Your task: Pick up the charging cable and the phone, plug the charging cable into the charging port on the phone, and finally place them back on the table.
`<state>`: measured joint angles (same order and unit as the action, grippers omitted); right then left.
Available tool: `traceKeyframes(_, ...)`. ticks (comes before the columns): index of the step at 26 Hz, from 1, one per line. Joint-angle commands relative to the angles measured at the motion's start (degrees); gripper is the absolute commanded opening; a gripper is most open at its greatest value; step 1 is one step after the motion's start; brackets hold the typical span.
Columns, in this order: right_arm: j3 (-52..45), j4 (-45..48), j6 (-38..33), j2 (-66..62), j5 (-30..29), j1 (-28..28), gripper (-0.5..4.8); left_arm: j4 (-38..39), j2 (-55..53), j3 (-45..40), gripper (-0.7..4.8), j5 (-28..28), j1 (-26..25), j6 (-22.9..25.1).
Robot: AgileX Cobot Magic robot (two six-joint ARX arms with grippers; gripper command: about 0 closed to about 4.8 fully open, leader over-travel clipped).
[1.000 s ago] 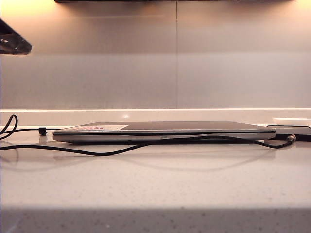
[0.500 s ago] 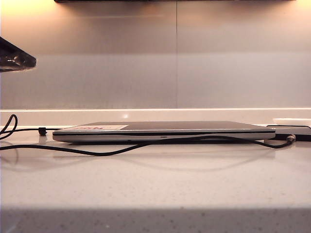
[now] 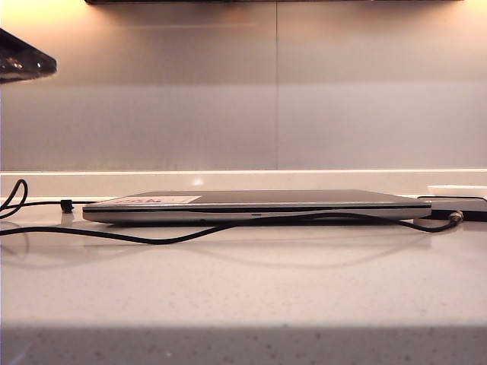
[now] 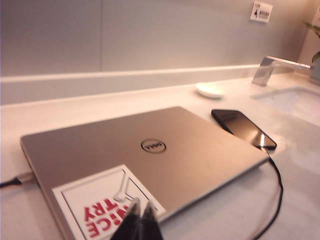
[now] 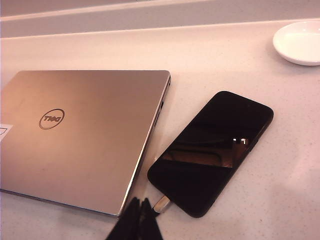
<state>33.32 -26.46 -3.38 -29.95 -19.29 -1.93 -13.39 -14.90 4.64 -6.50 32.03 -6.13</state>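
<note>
The black phone [image 5: 212, 150] lies flat on the speckled table [image 3: 243, 289] beside the laptop's right end. The charging cable's [image 3: 190, 236] silvery plug [image 5: 161, 203] sits against the phone's short end edge, which hides the charging port. The cord runs along the laptop's front and off to the left, with a small black band [image 3: 67, 205] on it. My right gripper [image 5: 139, 201] is shut and empty, hovering well above the table. My left gripper [image 4: 140, 206] is shut and empty above the laptop's stickered corner, with the phone [image 4: 243, 128] and cable [image 4: 277, 190] farther off.
A closed silver-grey laptop [image 3: 251, 205] with a pale red-lettered sticker [image 4: 107, 205] fills the table's middle. A white dish [image 5: 299, 42] stands behind the phone. A faucet [image 4: 272, 67] and sink [image 4: 295, 97] lie beyond it. A dark part of my left arm [image 3: 23, 61] hangs at the upper left.
The dark part of my left arm at the upper left edge dipped, then rose back to about where it was. Cable, phone and laptop have not moved.
</note>
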Motion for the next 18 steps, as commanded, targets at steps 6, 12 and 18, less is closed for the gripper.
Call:
traceKeyframes(6,0.31,0.98,0.02,0.07,0.07,-0.02,-0.01,2.97,5.27,-0.02,-0.06,-0.17,-17.42,0.17)
traceKeyframes(12,0.31,0.98,0.02,0.07,0.07,-0.02,-0.01,8.31,13.4,-0.63,-0.06,-0.17,-27.15,1.64)
traceKeyframes(18,0.31,1.01,0.02,0.07,0.07,-0.04,-0.01,7.23,14.8,-4.15,-0.06,-0.17,-35.32,1.64)
